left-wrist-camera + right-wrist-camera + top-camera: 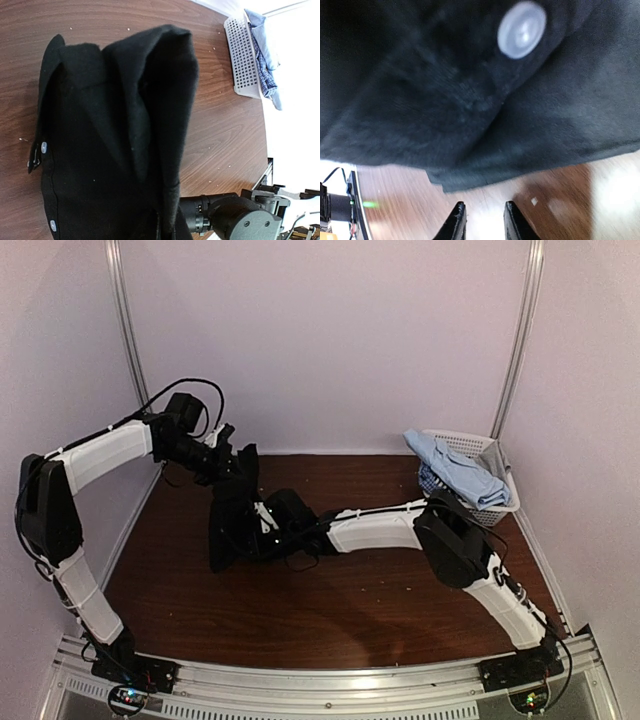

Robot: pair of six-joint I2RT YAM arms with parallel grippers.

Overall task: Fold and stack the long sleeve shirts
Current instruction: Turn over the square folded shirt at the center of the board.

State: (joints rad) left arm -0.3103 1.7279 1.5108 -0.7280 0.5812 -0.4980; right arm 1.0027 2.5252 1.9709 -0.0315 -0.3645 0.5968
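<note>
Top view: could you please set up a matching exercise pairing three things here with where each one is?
Things:
1. black shirt
2. pale blue shirt
3. basket

Places:
A. at the far right corner of the table
B. hanging from the left gripper
C. draped over the basket's rim

Pairs: 1-B, 2-C, 3-A.

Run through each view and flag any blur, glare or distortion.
Top external: dim, fisheye bends the frame poles. Left wrist: black shirt sharp, right edge blown out white. Right wrist: shirt and button soft, too close; table blurred with glare.
</note>
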